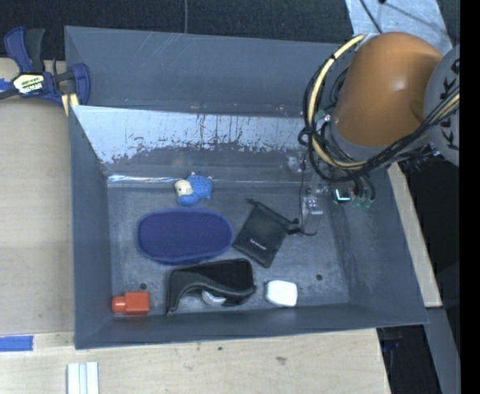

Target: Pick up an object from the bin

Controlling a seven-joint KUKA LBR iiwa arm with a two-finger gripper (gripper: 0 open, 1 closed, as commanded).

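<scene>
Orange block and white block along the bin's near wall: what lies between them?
In the camera view, a black curved object lies between the orange block and the white block.

Bin (88, 245): blue-grey metal throughout; its far wall carries a paler band streaked with dark vertical scratches. Pad (184, 236): plain dark blue. Pouch (258, 236): black, with a small pale mark on its face. Curved piece (215, 279), near side: glossy black, with a grey patch at its lower edge. Block (131, 304), near left: orange-red. Lump (281, 293): white. Toy (194, 189), far side: blue with a cream-yellow part. Arm cover (383, 84): orange-brown. Cables (326, 80): black and yellow. End effector (309, 212): pale grey.
</scene>
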